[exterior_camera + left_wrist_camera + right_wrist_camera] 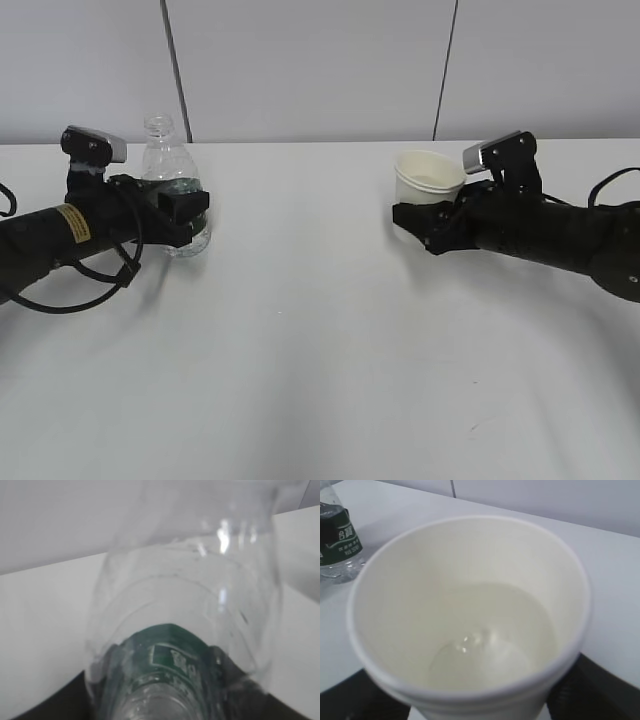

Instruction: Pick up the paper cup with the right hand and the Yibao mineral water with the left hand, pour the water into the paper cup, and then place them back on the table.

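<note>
A white tabletop and grey wall are seen. The bottle is gripped by the left fingers, the cup by the right fingers. Water in the cup is shown only by the right wrist view.

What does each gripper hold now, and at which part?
The left gripper holds the water bottle at its labelled lower body. The right gripper holds the paper cup at its lower wall.

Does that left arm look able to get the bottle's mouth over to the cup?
Probably yes: the left hand grips the Yibao mineral water, and only bare table lies between it and the paper cup.
</note>
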